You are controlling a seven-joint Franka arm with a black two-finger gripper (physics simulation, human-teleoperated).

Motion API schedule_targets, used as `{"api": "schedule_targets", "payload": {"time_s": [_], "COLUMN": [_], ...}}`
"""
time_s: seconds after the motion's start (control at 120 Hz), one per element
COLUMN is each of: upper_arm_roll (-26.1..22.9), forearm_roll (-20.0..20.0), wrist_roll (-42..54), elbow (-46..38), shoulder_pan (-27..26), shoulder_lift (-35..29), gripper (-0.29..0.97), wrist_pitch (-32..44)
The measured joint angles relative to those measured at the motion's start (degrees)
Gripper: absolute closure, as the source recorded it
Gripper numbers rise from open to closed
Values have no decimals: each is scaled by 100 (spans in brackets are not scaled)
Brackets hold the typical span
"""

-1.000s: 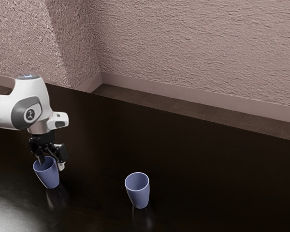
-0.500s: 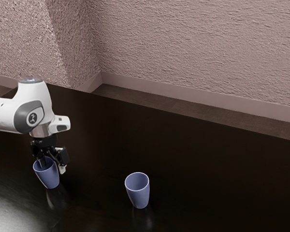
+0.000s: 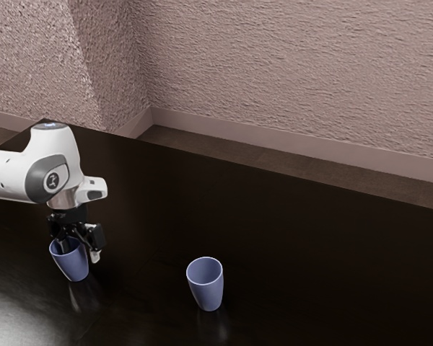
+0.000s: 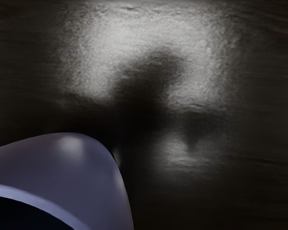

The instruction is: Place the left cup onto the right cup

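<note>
Reaching in from exterior view's left, arm (image 3: 29,173) bends at wrist, hand pointing straight down. You see gripper (image 3: 75,244) low at left cup (image 3: 72,267): jaws spread wide, straddling cup wall, one inside mouth, other outside, nothing clamped. Left cup stands on dark table (image 3: 310,274), well apart from right cup (image 3: 205,285). Inner finger partly hidden behind rim. Wrist view: left cup (image 4: 62,182) blurred, cut off at edge; contact with wall hard to make out; hand's shadow (image 4: 144,91) on table.
</note>
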Motion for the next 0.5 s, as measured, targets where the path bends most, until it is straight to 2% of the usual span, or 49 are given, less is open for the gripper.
{"api": "schedule_targets", "payload": {"time_s": [0.133, 0.5], "upper_arm_roll": [0, 0], "forearm_roll": [-52, -79], "wrist_roll": [-7, -27], "elbow": [2, 14], "shoulder_pan": [-12, -26], "shoulder_lift": [12, 38], "gripper": [13, 58], "wrist_pitch": [7, 15]}}
